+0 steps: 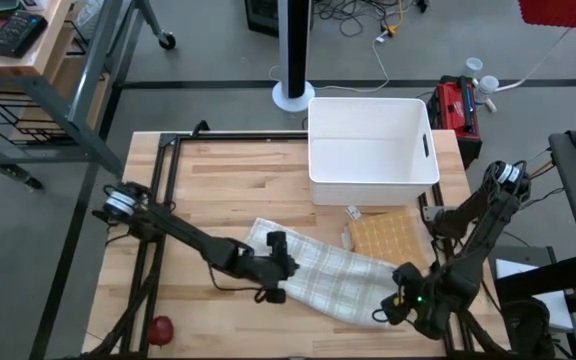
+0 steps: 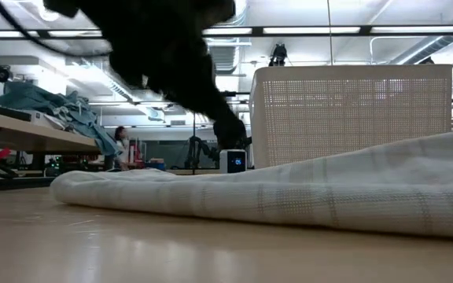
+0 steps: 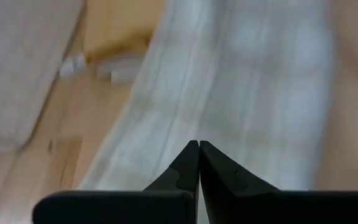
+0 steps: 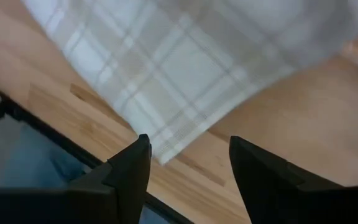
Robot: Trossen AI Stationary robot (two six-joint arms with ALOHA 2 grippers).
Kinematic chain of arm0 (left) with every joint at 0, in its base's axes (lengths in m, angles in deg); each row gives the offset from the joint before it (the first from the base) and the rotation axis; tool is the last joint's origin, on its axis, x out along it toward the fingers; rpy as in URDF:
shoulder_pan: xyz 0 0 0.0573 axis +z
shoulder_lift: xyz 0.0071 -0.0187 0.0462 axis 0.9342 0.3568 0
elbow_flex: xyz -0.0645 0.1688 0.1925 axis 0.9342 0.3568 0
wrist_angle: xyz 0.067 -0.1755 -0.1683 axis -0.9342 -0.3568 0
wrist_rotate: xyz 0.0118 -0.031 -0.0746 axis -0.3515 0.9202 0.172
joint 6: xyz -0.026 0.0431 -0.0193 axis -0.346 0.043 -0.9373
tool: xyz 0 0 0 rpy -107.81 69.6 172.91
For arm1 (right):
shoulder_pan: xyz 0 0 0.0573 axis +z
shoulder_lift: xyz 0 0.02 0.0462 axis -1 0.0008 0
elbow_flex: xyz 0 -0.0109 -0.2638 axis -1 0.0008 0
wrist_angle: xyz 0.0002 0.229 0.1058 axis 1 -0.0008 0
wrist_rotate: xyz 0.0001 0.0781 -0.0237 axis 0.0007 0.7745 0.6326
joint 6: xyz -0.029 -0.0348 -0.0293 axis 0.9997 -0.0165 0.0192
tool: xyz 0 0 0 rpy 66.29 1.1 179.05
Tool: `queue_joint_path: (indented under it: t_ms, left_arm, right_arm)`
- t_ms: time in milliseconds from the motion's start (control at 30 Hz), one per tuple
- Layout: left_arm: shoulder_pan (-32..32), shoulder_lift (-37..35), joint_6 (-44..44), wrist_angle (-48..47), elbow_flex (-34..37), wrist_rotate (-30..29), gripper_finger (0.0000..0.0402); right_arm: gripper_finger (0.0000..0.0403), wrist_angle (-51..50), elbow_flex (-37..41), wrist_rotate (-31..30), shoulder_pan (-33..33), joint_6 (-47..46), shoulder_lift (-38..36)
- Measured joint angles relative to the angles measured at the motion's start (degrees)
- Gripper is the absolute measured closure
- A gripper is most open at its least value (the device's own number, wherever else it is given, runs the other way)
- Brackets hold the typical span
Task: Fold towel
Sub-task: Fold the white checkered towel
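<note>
high view: towel (image 1: pixel 318 272) lies flat, centre-near on table (image 1: pixel 218 180). left gripper (image 1: pixel 280 268) closed and empty over its left end; right gripper (image 4: pixel 188 163) spread above the right corner. risk: a shallow pinch there slips, skewing the fold.

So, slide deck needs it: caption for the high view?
Two arms over a plaid towel on a wooden table, beside a white bin.
</note>
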Motion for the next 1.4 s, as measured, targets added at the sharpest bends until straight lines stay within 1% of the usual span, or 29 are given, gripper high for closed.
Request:
queue_joint_path:
  t_ms: [167, 267, 367, 433, 533, 733, 833, 900, 1033, 1100, 1267, 1400]
  left_arm:
    - [0.6, 3.5, 0.2, -6.8, -0.4, 0.4, 0.0400]
    - [0.3, 3.5, 0.3, -7.4, 1.6, 3.4, 0.0401]
    - [0.2, 3.5, 1.3, -6.1, 3.2, 7.4, 0.0400]
    - [0.1, 3.5, 2.7, -4.1, 3.7, 10.7, 0.0400]
    - [0.1, 3.5, 3.1, -0.4, 4.6, 13.7, 0.0401]
    - [-0.3, 3.5, 3.0, 1.5, 4.9, 14.1, 0.0401]
    - [-0.3, 3.5, 3.4, 2.9, 4.9, 14.1, 0.0400]
    - [-0.3, 3.5, 5.0, 3.7, 4.8, 15.1, 0.0401]
    - [-0.1, 3.5, 7.8, 5.8, 5.4, 16.1, 0.0400]
    - [0.0, 3.5, 7.8, 5.7, 5.7, 16.2, 0.0400]
    - [0.1, 3.5, 7.4, 6.0, 6.4, 16.2, 0.0400]
    - [0.2, 3.5, 6.9, 6.9, 6.5, 16.2, 0.0401]
  right_arm:
    - [0.0183, 0.7, 0.3, -3.4, 3.1, -10.9, 2.9]
    - [0.0179, 4.4, 0.3, -3.0, 3.1, -11.4, 6.2]
    - [0.0179, 10.2, 0.3, -5.1, 2.2, -11.3, 11.0]
    - [0.0178, 11.9, 0.3, -6.0, 2.0, -11.2, 13.9]
    - [0.0174, 12.5, -0.3, -6.0, 2.0, -11.0, 17.3]
    - [0.0159, 11.7, -1.8, -7.7, 2.7, -10.4, 17.2]
    - [0.0154, 7.3, -3.1, -6.5, 3.6, -10.5, 17.1]
    - [0.0153, 3.0, -3.9, -4.4, 3.6, -10.9, 17.1]
    - [0.0157, -0.9, -4.5, -5.3, 3.6, -10.9, 17.1]
    - [0.0159, -1.3, -4.2, -6.8, 3.5, -10.9, 17.3]
    - [0.0169, -1.0, -3.3, -7.7, 2.8, -11.0, 19.5]
    - [0.0178, 1.2, -2.6, -9.7, 2.5, -11.2, 21.4]
